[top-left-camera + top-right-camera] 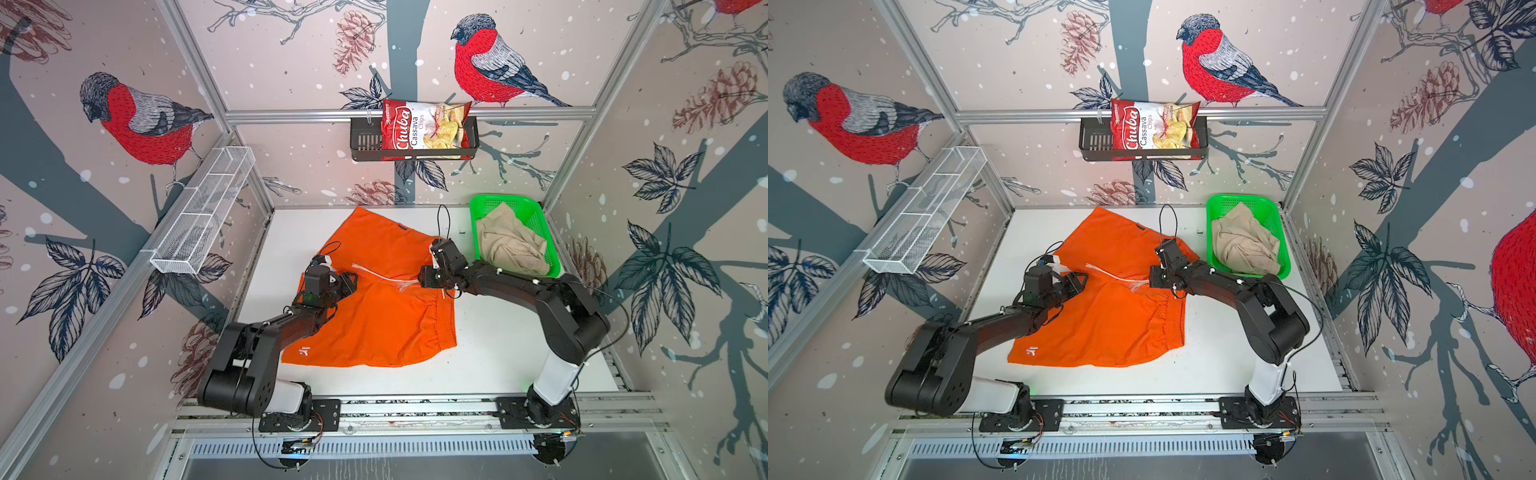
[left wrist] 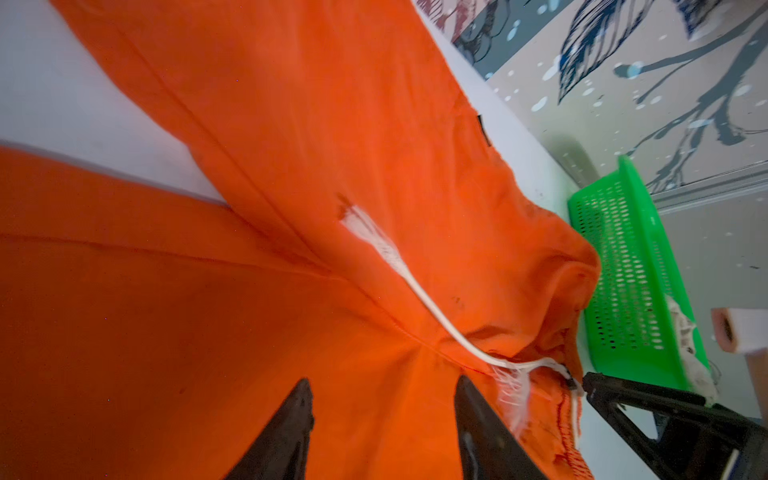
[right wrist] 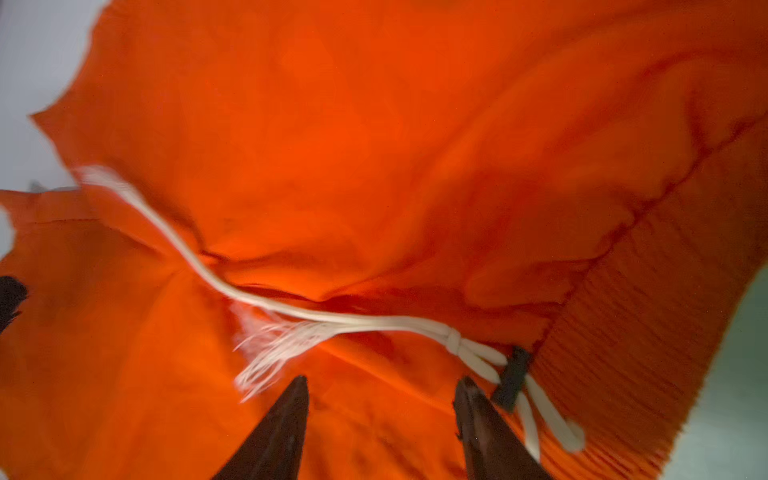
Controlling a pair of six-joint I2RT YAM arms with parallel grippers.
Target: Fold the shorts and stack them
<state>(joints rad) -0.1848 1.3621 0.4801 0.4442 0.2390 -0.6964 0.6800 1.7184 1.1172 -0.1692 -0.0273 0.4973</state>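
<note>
1. Left wrist view: left gripper [image 2: 383,380] hovers released over the orange shorts [image 2: 291,166], nothing pinched; right gripper [image 3: 383,379] likewise gapes empty by the gathered waistband.
2. Watch out: the loose white drawstring [image 3: 291,309] trails right beside the right gripper's fingers, so a pinch could catch cord alone and the cloth would slip free.
3. Another hazard: grabbing just one layer would likely peel the shorts open instead of folding them.
4. Orange shorts lie spread mid-bench [image 1: 498,353], waistband toward the right edge, legs splayed leftward, bright, thin, wrinkled at the crotch.
5. Beige shorts [image 1: 509,241] sit crumpled in the green basket [image 1: 500,197] at the far right corner.
</note>
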